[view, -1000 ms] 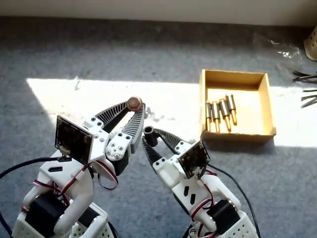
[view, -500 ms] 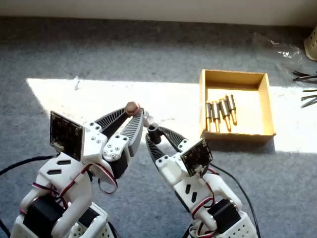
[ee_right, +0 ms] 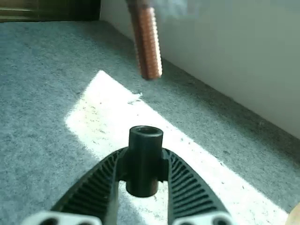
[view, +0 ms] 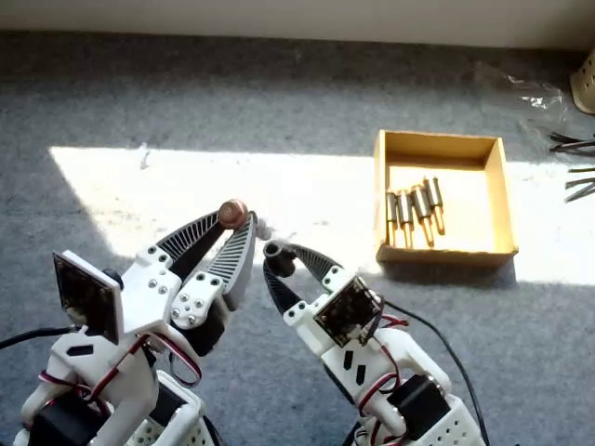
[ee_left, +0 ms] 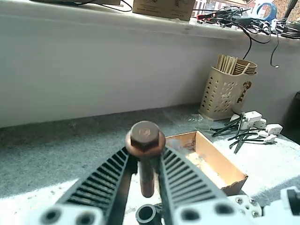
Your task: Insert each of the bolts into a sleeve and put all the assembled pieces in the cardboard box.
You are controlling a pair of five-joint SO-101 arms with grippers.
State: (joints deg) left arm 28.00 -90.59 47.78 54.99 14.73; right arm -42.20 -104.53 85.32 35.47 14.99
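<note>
My left gripper (view: 234, 217) is shut on a copper bolt (ee_left: 146, 154), head up and shank pointing down between the fingers. My right gripper (view: 275, 255) is shut on a black sleeve (ee_right: 145, 157), held upright with its bore facing up. The bolt's threaded tip (ee_right: 146, 51) hangs above the sleeve and a little to one side, with a clear gap between them. In the left wrist view the sleeve's mouth (ee_left: 146, 213) sits just below the bolt's tip. The cardboard box (view: 444, 149) lies to the right and holds several assembled pieces (view: 415, 210).
Grey carpet covers the surface, with a bright sunlit patch (view: 139, 186) under the grippers. A beige basket (ee_left: 226, 90) with sticks, black cables (view: 572, 177) and white plugs lie to the right past the box. A pale wall runs along the far side.
The left arm has drawn back and to the left with the bolt. The right gripper with the sleeve has hardly moved, and the two stay close.
</note>
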